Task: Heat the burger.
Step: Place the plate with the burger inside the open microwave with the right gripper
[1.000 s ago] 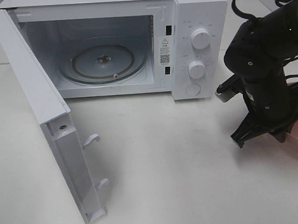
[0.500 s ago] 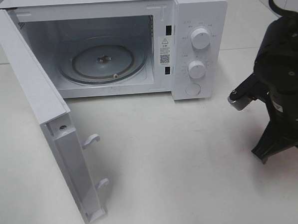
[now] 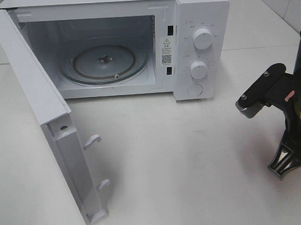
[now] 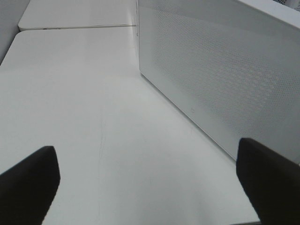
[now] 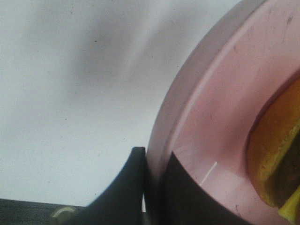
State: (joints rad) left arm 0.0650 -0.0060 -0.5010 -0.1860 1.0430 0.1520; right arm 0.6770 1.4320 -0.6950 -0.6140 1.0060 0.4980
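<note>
White table (image 3: 193, 155), pink plate (image 5: 211, 108), perhaps tiles (image 3: 286, 4)

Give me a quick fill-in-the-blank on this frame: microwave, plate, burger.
1. The microwave door stands ___.
2. Its glass turntable is ___.
3. The right jaws grip the pink plate by its ___.
4. The burger lies on the ___, outside the microwave.
Missing words: open; empty; rim; plate.
</note>
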